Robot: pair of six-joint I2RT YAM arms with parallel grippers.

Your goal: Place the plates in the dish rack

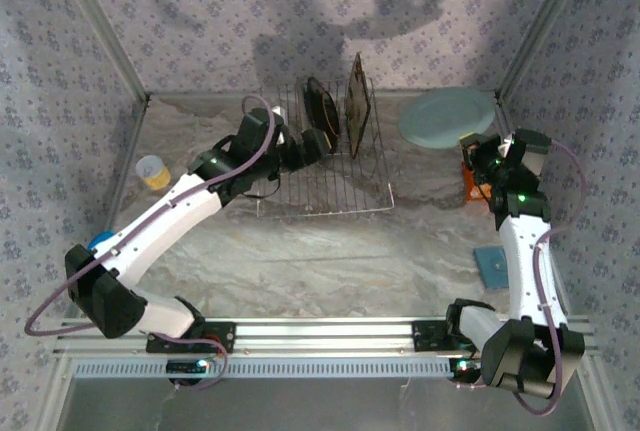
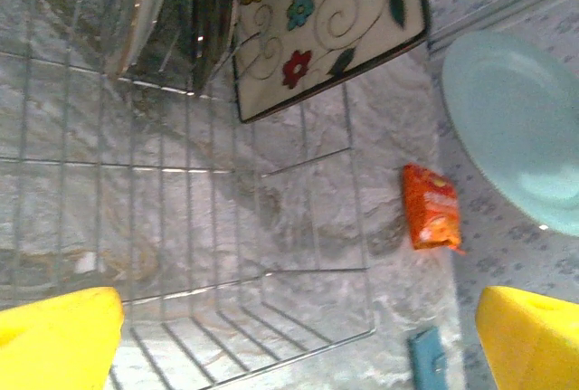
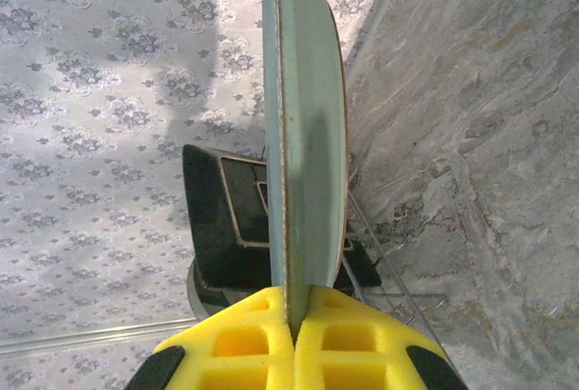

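Between the tightly pressed yellow fingers (image 3: 244,349) of the right gripper (image 3: 291,331), the pale grey-blue plate (image 3: 308,137) was pinched by its rim; it stood edge-on and rose straight away from the fingertips; behind it, just left of the gripper's line, the dark back of the square flower-patterned plate (image 3: 226,218) stood among the wires of the dish rack (image 3: 389,286); the patterned wall (image 3: 109,91) spread to the gripper's left and the marbled table (image 3: 488,137) to its right. From above, the same plate (image 1: 450,116) showed its broad face just beyond the right gripper (image 1: 470,141); whether its far edge touched the wall could not be told; the orange snack packet (image 1: 468,183) lay just behind that gripper.

The left gripper (image 2: 294,340) was spread wide with nothing between its fingers; it hung over the rack's wire floor (image 2: 181,164); ahead of it the square plate (image 2: 326,19) stood upright in the tines, patterned face towards the gripper; off to its right lay the packet (image 2: 431,218), and a small blue pad (image 2: 427,358) lay close to the right finger. Seen from above, the left gripper (image 1: 310,146) sat just short of a round dark plate (image 1: 322,116) standing in the rack (image 1: 325,191) beside the square one (image 1: 357,101); a yellow cup (image 1: 153,171) stood well off to its left.
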